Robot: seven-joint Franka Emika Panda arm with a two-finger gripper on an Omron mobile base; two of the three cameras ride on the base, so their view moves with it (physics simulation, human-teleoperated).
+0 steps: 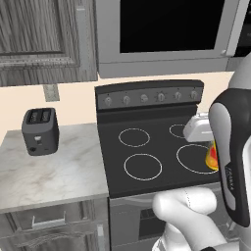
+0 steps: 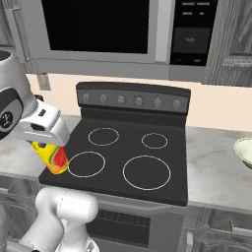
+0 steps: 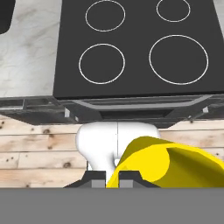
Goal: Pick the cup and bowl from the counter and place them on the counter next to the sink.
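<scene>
In front of the black stove the gripper (image 2: 49,146) is clamped on the small yellow tumbler cup (image 2: 53,158) — it should carry it level toward the sink-side counter (image 2: 216,167) — no tilting.

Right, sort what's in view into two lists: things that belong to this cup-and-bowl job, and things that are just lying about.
Job:
- cup, shut in the gripper, in front of the stove
- bowl, on the counter right of the stove
- gripper

Lying about:
- toaster, on the counter left of the stove
- stove
- microwave
</scene>
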